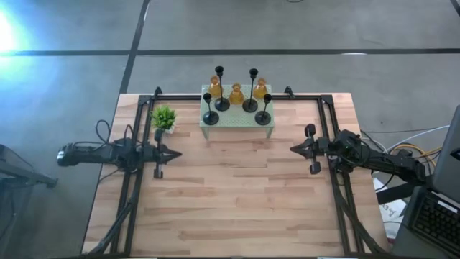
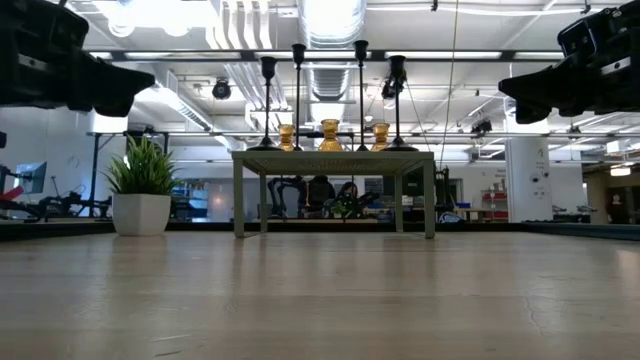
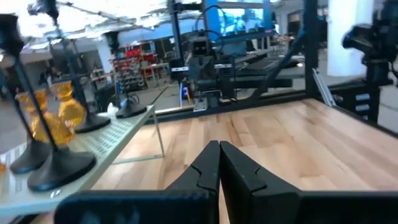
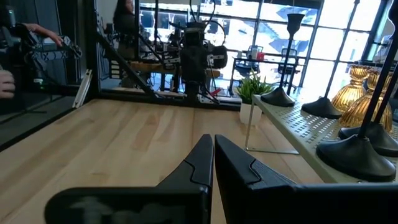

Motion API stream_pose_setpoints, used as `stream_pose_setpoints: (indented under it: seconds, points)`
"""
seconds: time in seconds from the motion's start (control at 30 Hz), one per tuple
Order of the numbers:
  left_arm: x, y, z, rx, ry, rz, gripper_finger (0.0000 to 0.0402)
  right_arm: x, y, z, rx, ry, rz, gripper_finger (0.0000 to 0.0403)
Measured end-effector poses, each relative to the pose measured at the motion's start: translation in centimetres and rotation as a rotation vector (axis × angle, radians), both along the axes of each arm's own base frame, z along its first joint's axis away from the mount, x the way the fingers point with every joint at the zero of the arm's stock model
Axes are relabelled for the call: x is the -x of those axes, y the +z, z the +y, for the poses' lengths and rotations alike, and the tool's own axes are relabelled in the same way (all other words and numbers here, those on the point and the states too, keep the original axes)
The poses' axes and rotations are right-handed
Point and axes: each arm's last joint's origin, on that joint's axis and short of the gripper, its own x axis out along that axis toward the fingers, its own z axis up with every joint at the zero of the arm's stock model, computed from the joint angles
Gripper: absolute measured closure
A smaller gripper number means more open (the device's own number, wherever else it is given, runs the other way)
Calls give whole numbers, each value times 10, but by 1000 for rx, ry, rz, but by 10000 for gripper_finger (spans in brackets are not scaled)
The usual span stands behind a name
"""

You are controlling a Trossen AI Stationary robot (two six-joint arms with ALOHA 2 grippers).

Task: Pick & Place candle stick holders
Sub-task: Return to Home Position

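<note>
Four slim black candle stick holders [image 1: 236,92] and three amber ones [image 1: 236,93] stand on their bases on the mint-green perforated stand [image 1: 237,120] at the table's far middle. They also show in the low view [image 2: 330,105]. My left gripper [image 1: 177,152] is shut and empty above the table's left side, pointing right. My right gripper [image 1: 292,148] is shut and empty above the right side, pointing left. In each wrist view the fingertips meet [image 3: 219,147] [image 4: 213,139].
A small green potted plant [image 1: 164,119] stands left of the stand. Black frame rails [image 1: 136,180] run along the table's left, right and far sides. Bare wood [image 1: 237,187] lies between the two grippers and toward the near edge.
</note>
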Motion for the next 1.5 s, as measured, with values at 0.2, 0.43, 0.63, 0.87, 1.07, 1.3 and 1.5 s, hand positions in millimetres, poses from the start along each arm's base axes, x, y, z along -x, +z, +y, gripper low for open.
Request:
stream_pose_setpoints:
  seconds: [0.2, 0.43, 0.63, 0.87, 1.07, 1.3, 1.5]
  points:
    - [0, 0, -1, -18, -19, 0, 388, 0, 0, 0, 0, 0, 0, 394]
    - [0, 0, -1, -17, -19, 0, 388, 0, 0, 0, 0, 0, 0, 394]
    - [0, 0, -1, -17, -19, 0, 388, 0, 0, 0, 0, 0, 0, 394]
    - [0, 0, -1, -17, -19, 0, 388, 0, 0, 0, 0, 0, 0, 394]
    - [0, 0, -1, -17, -19, 0, 388, 0, 0, 0, 0, 0, 0, 394]
    - [0, 0, -1, -17, -19, 0, 388, 0, 0, 0, 0, 0, 0, 394]
    - [0, 0, -1, -18, -19, 0, 388, 0, 0, 0, 0, 0, 0, 394]
